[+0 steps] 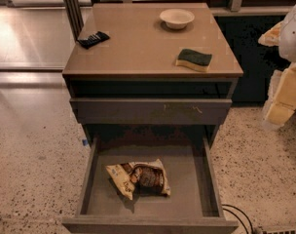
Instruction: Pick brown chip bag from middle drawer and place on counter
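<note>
The brown chip bag point(138, 177), wrinkly cream and dark brown, lies flat in the left-middle of the open middle drawer point(187, 194). The drawer is pulled out toward the camera, below the cabinet. The glossy tan counter point(138, 45) is the cabinet's top, above and behind the drawer. My gripper point(280, 99) shows as white and cream parts at the right edge of the view. It is beside the cabinet well above counter height, well to the right of the bag and above it, touching nothing.
On the counter are a green-and-yellow sponge point(194, 59) at front right, a white bowl point(176, 18) at the back and a small black object point(93, 39) at the left. A closed grey drawer front with pale scratches point(150, 110) sits above the open drawer. A black cable point(238, 216) lies on the speckled floor at bottom right.
</note>
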Available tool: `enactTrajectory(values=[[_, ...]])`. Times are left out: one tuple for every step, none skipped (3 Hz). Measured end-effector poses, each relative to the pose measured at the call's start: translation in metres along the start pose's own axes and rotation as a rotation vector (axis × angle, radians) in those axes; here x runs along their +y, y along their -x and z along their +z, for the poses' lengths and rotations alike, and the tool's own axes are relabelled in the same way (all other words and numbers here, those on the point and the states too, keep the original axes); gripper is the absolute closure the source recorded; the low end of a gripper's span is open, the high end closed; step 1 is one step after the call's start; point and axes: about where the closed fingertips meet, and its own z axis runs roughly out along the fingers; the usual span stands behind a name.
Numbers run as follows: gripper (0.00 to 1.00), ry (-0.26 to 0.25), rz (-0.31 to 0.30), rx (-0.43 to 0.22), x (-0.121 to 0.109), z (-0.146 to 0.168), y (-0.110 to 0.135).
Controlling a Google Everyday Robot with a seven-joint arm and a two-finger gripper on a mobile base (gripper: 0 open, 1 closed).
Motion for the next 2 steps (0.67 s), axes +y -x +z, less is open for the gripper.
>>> enactTrajectory(values=[[0.0, 0.028, 0.003, -0.01, 0.0078, 0.027, -0.0027], [0.0, 0.028, 0.003, -0.01, 0.0078, 0.027, -0.0027]])
